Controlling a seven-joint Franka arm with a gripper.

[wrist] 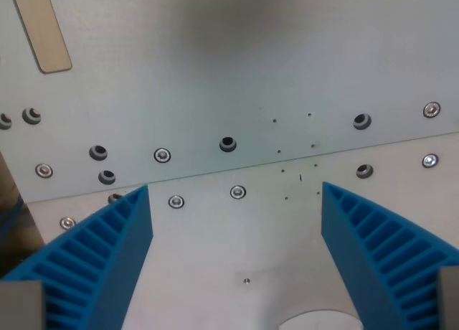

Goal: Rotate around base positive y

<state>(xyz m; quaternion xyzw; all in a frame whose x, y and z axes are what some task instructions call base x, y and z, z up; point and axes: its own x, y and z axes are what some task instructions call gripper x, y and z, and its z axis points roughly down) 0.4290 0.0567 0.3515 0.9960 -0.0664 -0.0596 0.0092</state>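
My gripper (235, 194) is open and empty. Its two blue ribbed fingers show at the bottom of the wrist view, one finger (100, 262) on the left and the other (380, 251) on the right, with a wide gap between them. They hang above a grey metal plate (215, 72) with screws and holes. Nothing sits between the fingers.
A seam (237, 171) between two plates runs across the middle, slanting up to the right. Screws (162, 156) and dark holes (227, 143) line both sides. A flat wooden stick (41, 25) lies at the top left. A pale round shape (315, 321) shows at the bottom edge.
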